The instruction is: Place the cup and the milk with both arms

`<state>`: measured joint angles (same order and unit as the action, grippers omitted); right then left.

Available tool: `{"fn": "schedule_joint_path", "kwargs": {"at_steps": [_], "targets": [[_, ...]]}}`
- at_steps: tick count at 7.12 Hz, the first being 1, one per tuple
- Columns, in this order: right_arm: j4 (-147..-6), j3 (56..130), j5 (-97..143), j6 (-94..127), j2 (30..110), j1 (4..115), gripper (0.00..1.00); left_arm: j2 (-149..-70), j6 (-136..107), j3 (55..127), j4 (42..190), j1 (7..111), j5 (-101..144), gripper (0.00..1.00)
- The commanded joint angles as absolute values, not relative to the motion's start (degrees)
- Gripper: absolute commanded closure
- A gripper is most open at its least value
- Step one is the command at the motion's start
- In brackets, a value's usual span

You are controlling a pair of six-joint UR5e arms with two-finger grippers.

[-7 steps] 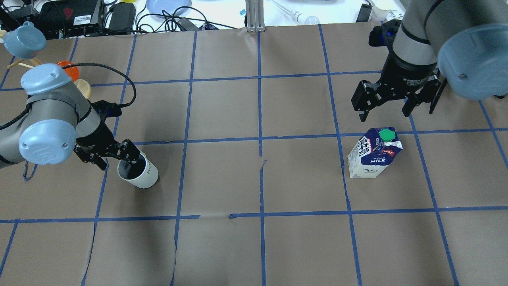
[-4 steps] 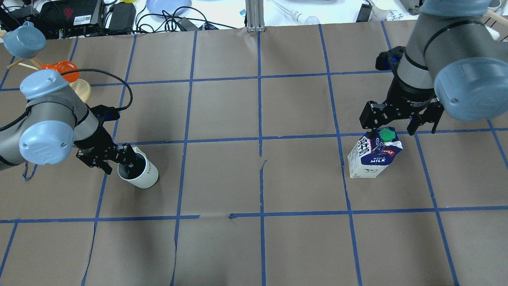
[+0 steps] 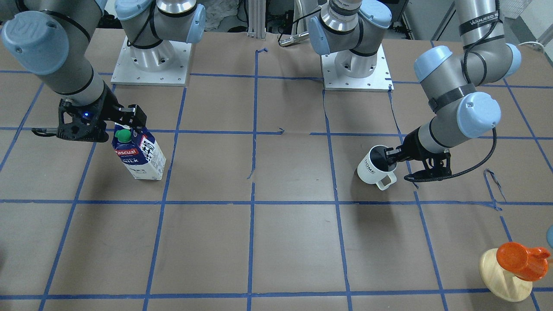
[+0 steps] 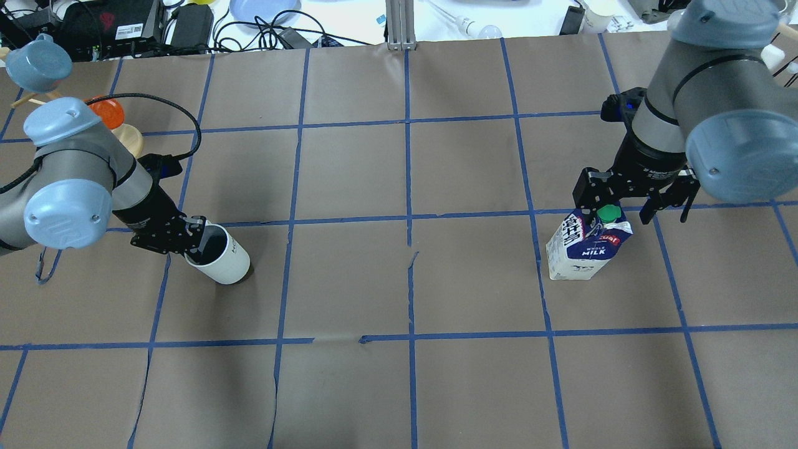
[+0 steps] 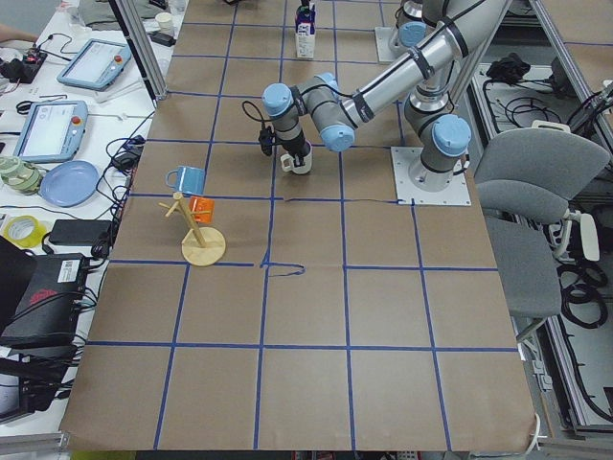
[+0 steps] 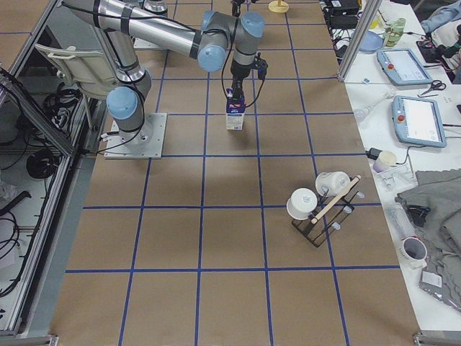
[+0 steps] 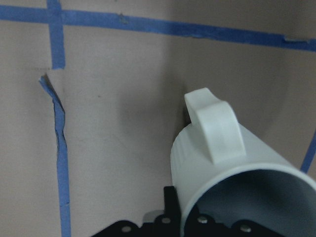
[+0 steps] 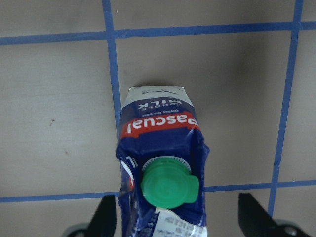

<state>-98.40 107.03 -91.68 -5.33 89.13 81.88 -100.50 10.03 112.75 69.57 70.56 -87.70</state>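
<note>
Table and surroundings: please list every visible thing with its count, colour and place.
cup: one, white, table's left half.
milk carton: one, dark blue and white, green cap, upright, table's right half.
table: one, brown cover, blue tape grid.
wooden stand: one, pale, left end, holding an orange cup and a blue cup.
black rack: one, right end, holding two white mugs.
chair: one, grey, behind the robot.
left arm: one, grey with light-blue caps, jaws shut on the cup's rim.
right arm: one, same colours, jaws open around the carton's top.
</note>
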Motion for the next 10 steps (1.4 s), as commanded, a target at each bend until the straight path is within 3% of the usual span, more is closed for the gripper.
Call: {"fn": "schedule_joint_path", "kwargs": {"at_steps": [1,3,5,7,10], "targets": [[-100.3,107.2,-90.4,-5.0,87.5,81.9,0.27,-100.1,4.4,105.3,75.6,71.4,-86.7,1.0],[-100.3,107.3,-90.4,-5.2,87.3,82.0,0.39,-101.5,-7.6,94.5,80.7,77.4,-85.0,1.0],[-100.2,107.2,-90.6,-6.0,87.3,82.0,0.56,-105.1,-15.0,88.8,80.8,82.3,-82.5,1.0],[-100.2,106.8,-90.5,-5.4,87.4,81.9,0.67,-109.8,-23.1,83.4,80.4,88.4,-82.4,1.0],[-96.4,100.9,-90.4,-5.3,87.5,82.2,0.67,-118.4,-38.6,78.1,76.1,97.0,-82.3,1.0]]}}
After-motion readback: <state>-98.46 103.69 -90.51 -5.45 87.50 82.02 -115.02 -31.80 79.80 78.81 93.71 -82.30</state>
